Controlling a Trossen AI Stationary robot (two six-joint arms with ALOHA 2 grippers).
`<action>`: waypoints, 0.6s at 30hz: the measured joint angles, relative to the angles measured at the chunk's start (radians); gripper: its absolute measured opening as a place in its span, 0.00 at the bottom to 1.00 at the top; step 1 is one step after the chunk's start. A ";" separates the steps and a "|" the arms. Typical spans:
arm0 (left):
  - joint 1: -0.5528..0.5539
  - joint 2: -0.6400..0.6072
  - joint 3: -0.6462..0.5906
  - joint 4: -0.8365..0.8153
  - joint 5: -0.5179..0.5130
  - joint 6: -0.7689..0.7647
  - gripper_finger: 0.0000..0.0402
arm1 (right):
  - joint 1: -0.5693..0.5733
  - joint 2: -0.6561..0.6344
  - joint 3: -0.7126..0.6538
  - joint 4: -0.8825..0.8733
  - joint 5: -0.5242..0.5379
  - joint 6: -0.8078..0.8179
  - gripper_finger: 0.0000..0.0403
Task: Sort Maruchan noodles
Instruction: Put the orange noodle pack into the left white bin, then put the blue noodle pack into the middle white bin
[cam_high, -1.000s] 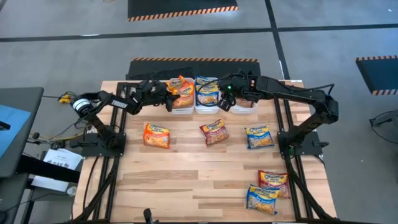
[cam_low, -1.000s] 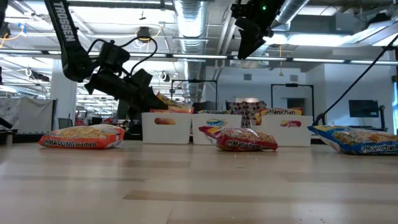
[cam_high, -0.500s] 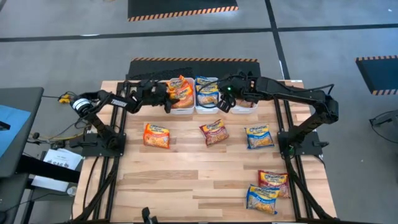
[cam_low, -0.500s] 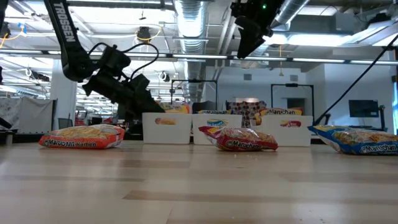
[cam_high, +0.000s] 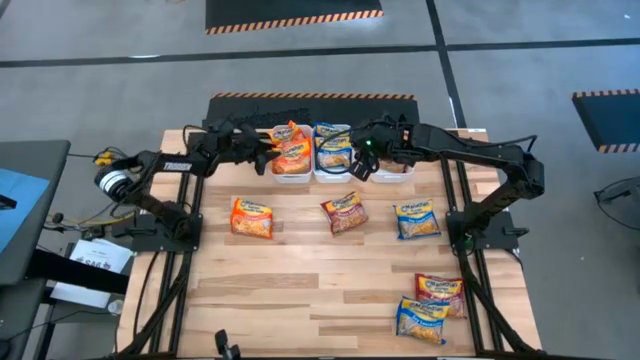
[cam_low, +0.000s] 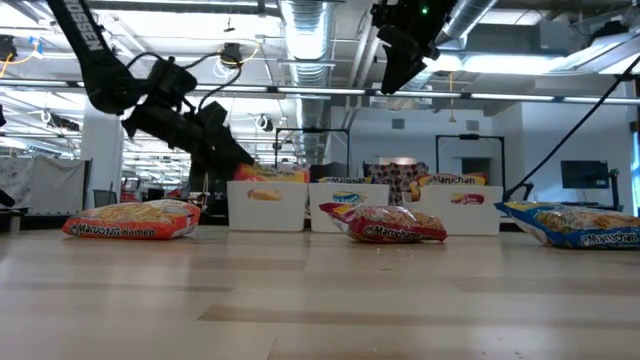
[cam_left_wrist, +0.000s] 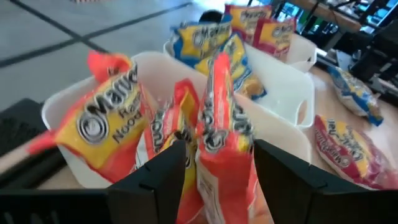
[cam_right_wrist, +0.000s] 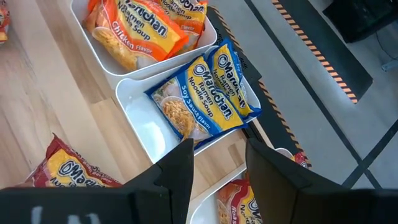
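Observation:
Three white tubs stand side by side at the table's far edge. The left tub (cam_high: 293, 179) holds orange Maruchan noodles (cam_left_wrist: 112, 124), the middle tub (cam_right_wrist: 146, 134) blue ones (cam_right_wrist: 205, 93), and the right tub (cam_high: 395, 178) dark red ones. My left gripper (cam_high: 262, 158) is open just left of the left tub. One upright orange packet (cam_left_wrist: 224, 137) shows between its fingers, with a gap on each side. My right gripper (cam_right_wrist: 217, 180) hangs open and empty above the middle and right tubs.
Loose packets lie flat on the wooden table: orange (cam_high: 252, 217), dark red (cam_high: 344, 212) and blue (cam_high: 416, 219) in a row, then dark red (cam_high: 440, 292) and blue (cam_high: 420, 320) near the front right. The table's near left is bare wood.
My left gripper has opened and let go of the orange packet, then drawn back toward the table's left edge and slightly up. The packet has sunk from above the left tub's rim down into that tub.

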 joint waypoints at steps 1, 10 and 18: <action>0.002 -0.019 0.000 -0.005 0.001 0.001 0.44 | 0.000 0.000 0.000 0.000 -0.001 0.000 0.42; 0.023 -0.307 0.000 -0.021 0.076 -0.009 0.44 | 0.015 0.000 0.000 -0.007 -0.055 0.032 0.42; 0.014 -0.555 0.000 -0.133 0.323 -0.136 0.44 | 0.055 0.000 0.000 -0.244 -0.084 0.083 0.50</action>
